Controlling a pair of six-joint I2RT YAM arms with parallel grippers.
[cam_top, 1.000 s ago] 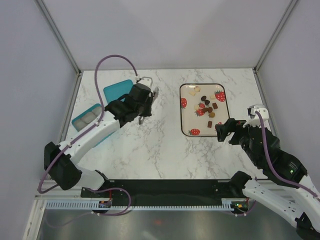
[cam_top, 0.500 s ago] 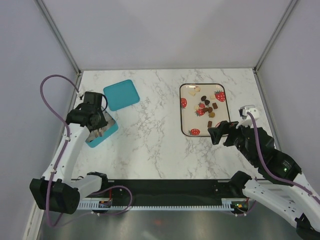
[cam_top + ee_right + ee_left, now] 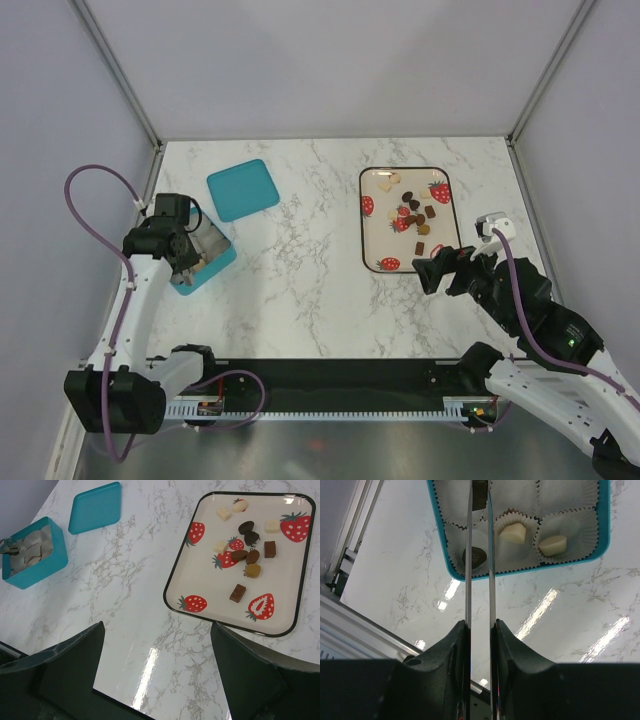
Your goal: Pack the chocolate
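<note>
Marble table (image 3: pixel 135 580): brown, cream chocolate (image 3: pixel 252 556) on tray (image 3: pixel 210 585).

A robotics lab test cell is shown. The marble-patterned surface (image 3: pixel 300 270) is closed in by plain pale wall panels (image 3: pixel 330 60), which are held in bare aluminium posts (image 3: pixel 115 70). 2 robot arms, the left arm (image 3: pixel 135 300) and the right arm (image 3: pixel 540 320), are bolted to a black base plate (image 3: pixel 340 375) at the near edge. A purple cable (image 3: pixel 80 190) is run along each arm, and a slotted cable duct (image 3: pixel 330 410) is fixed just below the plate.
</note>
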